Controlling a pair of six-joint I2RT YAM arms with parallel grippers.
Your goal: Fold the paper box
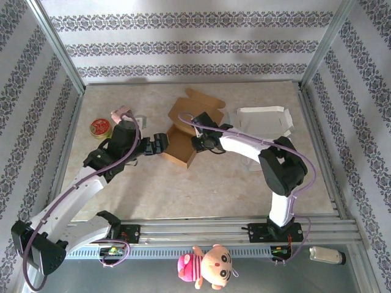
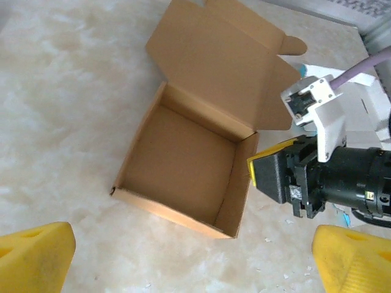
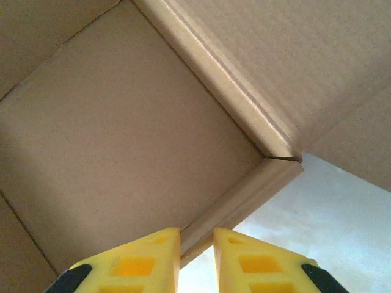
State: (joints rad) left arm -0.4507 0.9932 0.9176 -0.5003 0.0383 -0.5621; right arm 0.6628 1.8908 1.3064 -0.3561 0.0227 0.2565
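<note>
While its lid stands open, the brown cardboard box [image 2: 183, 165] sits midway on the beige marbled table [image 1: 244, 195]; the right gripper [image 3: 197, 256] is nearly closed over its side wall, probably pinching to steady it (contact unclear); left gripper [image 2: 195, 268] hovers wide open, empty, alongside.

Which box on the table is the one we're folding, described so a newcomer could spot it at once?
Look at the marble-patterned table; near its middle sits the brown cardboard box, walls already up and lid flap open toward the far wall. Its neighbour on the right, the white box, is pale and flatter, so colour alone settles it.
</note>
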